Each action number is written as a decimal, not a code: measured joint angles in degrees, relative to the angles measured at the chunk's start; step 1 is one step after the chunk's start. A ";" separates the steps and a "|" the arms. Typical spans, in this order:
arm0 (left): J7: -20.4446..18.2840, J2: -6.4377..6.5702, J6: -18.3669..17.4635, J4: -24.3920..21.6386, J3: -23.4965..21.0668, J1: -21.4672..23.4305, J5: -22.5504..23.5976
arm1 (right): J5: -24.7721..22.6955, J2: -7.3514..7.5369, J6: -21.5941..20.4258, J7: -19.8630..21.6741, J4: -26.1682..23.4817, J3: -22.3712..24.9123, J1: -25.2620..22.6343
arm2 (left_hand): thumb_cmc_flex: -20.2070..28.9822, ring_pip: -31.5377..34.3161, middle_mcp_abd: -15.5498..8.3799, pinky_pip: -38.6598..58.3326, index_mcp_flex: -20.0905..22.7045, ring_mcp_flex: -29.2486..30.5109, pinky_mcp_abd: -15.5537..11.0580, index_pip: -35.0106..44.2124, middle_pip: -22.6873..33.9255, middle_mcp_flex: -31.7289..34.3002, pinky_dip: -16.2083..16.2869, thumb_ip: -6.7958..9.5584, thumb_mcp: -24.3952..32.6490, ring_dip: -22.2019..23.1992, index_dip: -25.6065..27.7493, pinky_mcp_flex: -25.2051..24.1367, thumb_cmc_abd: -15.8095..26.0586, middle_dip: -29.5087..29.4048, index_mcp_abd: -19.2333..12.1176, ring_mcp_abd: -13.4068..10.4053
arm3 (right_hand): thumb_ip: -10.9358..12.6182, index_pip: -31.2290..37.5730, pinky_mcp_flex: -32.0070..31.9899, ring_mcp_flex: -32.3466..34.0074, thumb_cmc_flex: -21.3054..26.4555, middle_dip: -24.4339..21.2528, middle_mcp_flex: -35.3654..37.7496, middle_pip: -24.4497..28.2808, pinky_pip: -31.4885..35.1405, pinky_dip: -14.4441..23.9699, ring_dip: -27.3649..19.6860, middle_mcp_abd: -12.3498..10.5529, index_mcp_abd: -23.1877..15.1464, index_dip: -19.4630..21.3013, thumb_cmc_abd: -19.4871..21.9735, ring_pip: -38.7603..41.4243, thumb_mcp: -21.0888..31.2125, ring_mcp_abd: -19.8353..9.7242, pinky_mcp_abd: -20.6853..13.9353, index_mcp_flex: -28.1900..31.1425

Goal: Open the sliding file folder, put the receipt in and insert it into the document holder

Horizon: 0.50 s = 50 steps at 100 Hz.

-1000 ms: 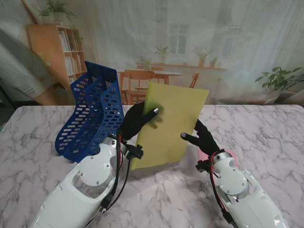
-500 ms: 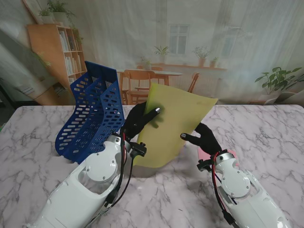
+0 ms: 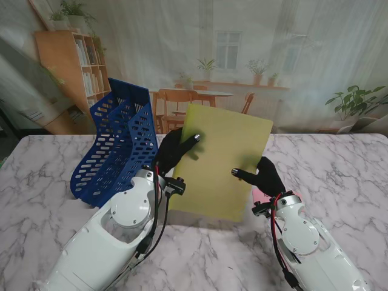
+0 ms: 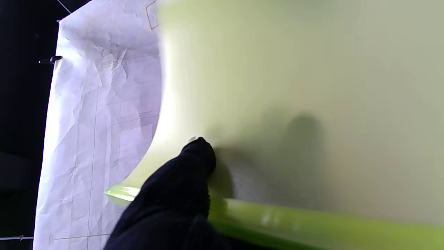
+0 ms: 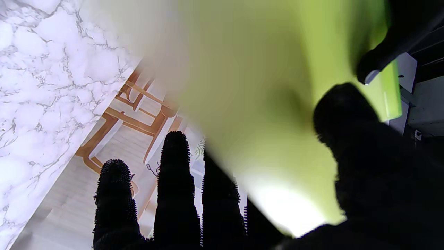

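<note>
Held upright above mid-desk: yellow-green file folder (image 3: 221, 160), long axis near vertical, pinched by left hand (image 3: 173, 151) at one side, right hand (image 3: 262, 176) closing on the other; blue document holder (image 3: 118, 142) just left, nearer the left hand.

Yellow-green folder (image 3: 223, 160) held up off the marble table (image 3: 339, 163), left hand (image 3: 174, 150) gripping one side and right hand (image 3: 265, 176) closing on the other, blue document holder (image 3: 118, 142) just left of folder
</note>
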 measured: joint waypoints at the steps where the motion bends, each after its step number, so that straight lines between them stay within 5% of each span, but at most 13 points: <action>1: 0.04 -0.03 0.04 0.09 0.03 -0.05 0.00 | 0.00 -0.02 0.00 0.00 -0.10 0.07 -0.07 | 0.00 0.00 0.00 0.00 0.00 0.00 0.00 -0.05 0.00 0.00 0.00 0.00 0.00 0.00 0.00 0.00 0.00 0.00 0.03 0.01 | 0.05 -0.08 0.00 -0.02 0.37 -0.14 -0.50 0.00 0.24 0.00 0.00 0.00 0.02 -0.46 0.00 0.00 0.29 0.00 0.20 0.03; 8: 0.19 -0.23 0.38 0.67 0.38 -0.33 -0.03 | -0.03 -0.10 -0.10 0.01 -0.61 0.38 -0.42 | 0.00 0.01 0.00 0.17 0.00 0.00 0.03 -0.24 0.00 0.00 0.07 0.00 0.01 0.00 0.00 0.00 0.00 0.00 0.21 0.03 | 0.68 -0.77 1.07 0.15 0.43 -0.73 -0.10 -0.01 2.24 0.00 -0.33 0.00 0.02 -0.59 0.00 0.00 0.86 0.14 1.28 -0.92; 16: 0.41 -0.48 0.81 1.35 0.84 -0.66 -0.13 | 0.52 -0.13 -0.12 0.32 -1.10 0.60 -0.73 | 0.00 0.02 0.06 0.17 0.00 0.00 0.18 -0.37 0.00 0.00 0.07 -0.01 0.01 0.01 0.00 0.00 0.00 0.00 0.23 0.13 | 0.68 -0.52 5.20 6.80 2.63 -2.20 4.83 -0.26 7.45 -0.94 -0.93 0.00 -0.01 3.81 0.00 -0.08 1.39 1.72 2.54 -10.67; 24: 0.64 -0.74 1.18 2.14 1.31 -1.06 -0.34 | 4.49 -0.08 0.27 2.69 -1.85 0.89 -1.09 | 0.00 0.02 0.08 0.18 0.00 0.00 0.24 -0.55 0.00 0.00 0.08 -0.01 0.01 0.01 0.00 0.00 0.00 0.00 0.29 0.16 | 0.69 -0.19 13.07 17.04 3.52 -3.16 13.29 -0.46 18.51 -2.12 -1.20 0.52 0.00 9.87 0.03 1.11 1.71 2.25 3.10 -18.22; 32: 0.64 -0.91 1.61 2.67 1.63 -1.31 -0.89 | 6.37 0.02 0.85 4.03 -2.33 0.87 -1.22 | 0.00 0.02 0.10 0.19 0.00 0.00 0.27 -0.77 0.00 0.00 0.08 -0.01 0.01 0.01 -0.06 0.00 0.00 0.00 0.31 0.17 | 0.48 0.94 18.22 24.88 5.34 -4.60 18.39 -0.46 30.51 -2.12 0.68 1.37 0.05 9.95 0.06 5.59 1.73 2.27 3.06 -20.75; 41: 0.33 -0.95 2.19 2.81 1.78 -1.35 -1.65 | 4.58 0.14 1.04 3.72 -2.31 0.58 -1.12 | 0.00 0.02 0.13 0.19 -0.01 0.00 0.30 -1.04 0.00 0.00 0.08 -0.01 0.01 0.01 -0.57 0.00 0.00 0.00 0.42 0.18 | 0.45 0.95 22.53 29.93 7.10 -5.22 22.53 1.46 40.78 -2.12 3.50 1.50 0.91 6.63 0.11 9.89 1.66 1.92 0.85 -20.75; 50: -0.34 -0.95 2.62 2.91 1.78 -1.34 -2.37 | 4.29 0.25 1.06 3.69 -2.06 0.25 -0.85 | 0.00 0.02 0.16 0.19 -0.05 0.00 0.33 -1.80 0.00 0.00 0.08 -0.01 0.01 0.01 -0.77 -0.13 0.00 0.00 0.43 0.22 | -0.07 -1.33 25.61 33.56 10.53 -5.22 27.00 3.25 46.76 -1.85 5.78 1.51 4.76 -1.68 1.59 14.59 1.36 1.70 -0.89 -20.62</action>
